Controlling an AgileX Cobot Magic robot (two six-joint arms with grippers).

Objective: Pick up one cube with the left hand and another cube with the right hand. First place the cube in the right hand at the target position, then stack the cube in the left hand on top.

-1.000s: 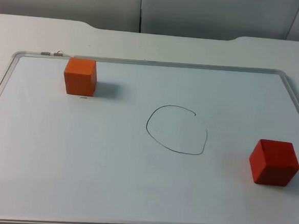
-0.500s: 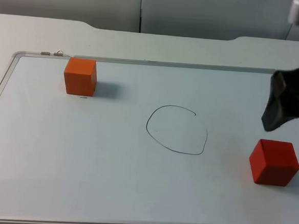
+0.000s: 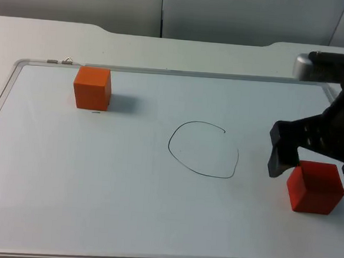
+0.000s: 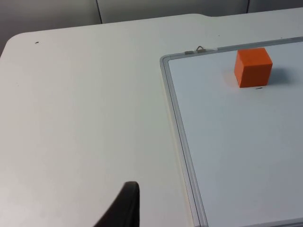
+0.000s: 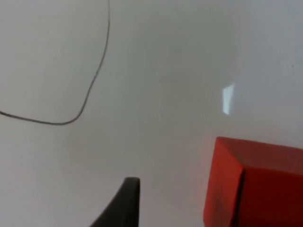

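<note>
Red cube [image 3: 315,187]: matte, sharp-edged block sitting near the board's right edge, right of the drawn circle [image 3: 204,149].
Right gripper [image 3: 311,169]: hanging wide open and empty, one finger [image 3: 278,155] left of the cube; it is needing to centre so the fingers are meeting opposite flat faces squarely.
Board [image 3: 125,208]: glossy white, metal-framed.
Orange cube [image 3: 93,87]: resting at the far left.
Left gripper [image 4: 124,210]: waiting off the board; wide open.
</note>
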